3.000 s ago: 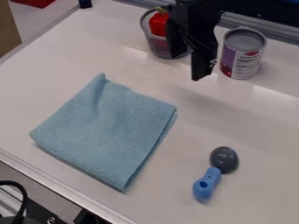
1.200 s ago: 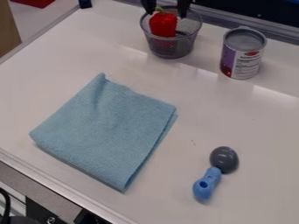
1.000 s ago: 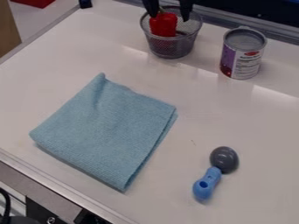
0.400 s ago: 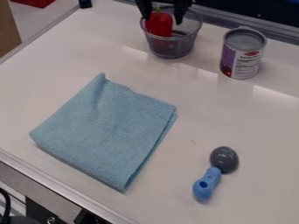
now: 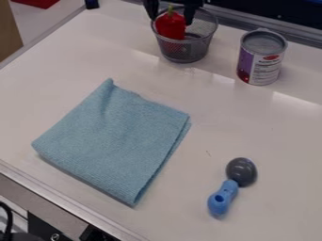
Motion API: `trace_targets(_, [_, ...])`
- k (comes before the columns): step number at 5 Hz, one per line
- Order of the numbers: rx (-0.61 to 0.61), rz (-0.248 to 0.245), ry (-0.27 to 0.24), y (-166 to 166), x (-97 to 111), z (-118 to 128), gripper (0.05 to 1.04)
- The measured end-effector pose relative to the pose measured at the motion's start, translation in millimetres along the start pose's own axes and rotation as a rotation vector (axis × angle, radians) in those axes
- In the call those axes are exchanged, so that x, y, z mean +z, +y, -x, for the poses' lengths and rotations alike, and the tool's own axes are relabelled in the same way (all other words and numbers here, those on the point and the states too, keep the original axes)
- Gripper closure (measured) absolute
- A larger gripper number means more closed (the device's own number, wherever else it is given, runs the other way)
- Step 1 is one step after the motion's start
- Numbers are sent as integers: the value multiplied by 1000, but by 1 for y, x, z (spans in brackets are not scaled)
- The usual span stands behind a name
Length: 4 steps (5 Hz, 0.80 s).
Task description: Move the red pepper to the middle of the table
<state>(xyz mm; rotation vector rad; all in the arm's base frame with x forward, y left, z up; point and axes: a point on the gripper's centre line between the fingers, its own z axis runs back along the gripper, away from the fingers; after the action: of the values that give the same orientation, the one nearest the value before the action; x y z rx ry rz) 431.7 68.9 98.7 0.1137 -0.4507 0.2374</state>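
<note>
Camera view: the black gripper (image 5: 170, 20) hangs down from the top edge of the view, over the mesh basket (image 5: 183, 51); its two fingers stand wide apart, one at the left and one at the right of the red pepper (image 5: 170, 26); whether some finger touches the pepper, I cannot tell. The pepper is inside the basket, at the left side of it, with its green stem directed upward, between the fingers; the basket stands upright on the far part of the white table (image 5: 226, 117).

To the right of the basket, near but apart from it, stands the metal can (image 5: 259, 59), upright, with a purple and white label; the blue cloth (image 5: 114, 141) lies folded and flat on the left part of the table, nearer to the camera than the basket, with one corner directed to the far side; on its right edge the layers of the fold can be seen. To the right of the cloth, and well apart from it, lies the spoon (image 5: 222, 198); its handle is blue and directed toward the near side, its round part is dark grey and directed toward the far side.
</note>
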Motion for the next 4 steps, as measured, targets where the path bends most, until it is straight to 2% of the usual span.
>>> trace_targets(1, [-4,-24,22,-5,-11,6,85])
trace_targets(2, [16,-47,22,-9,-21,9,85])
trace_targets(4, [51,-72,-24,-10,-22,4,85])
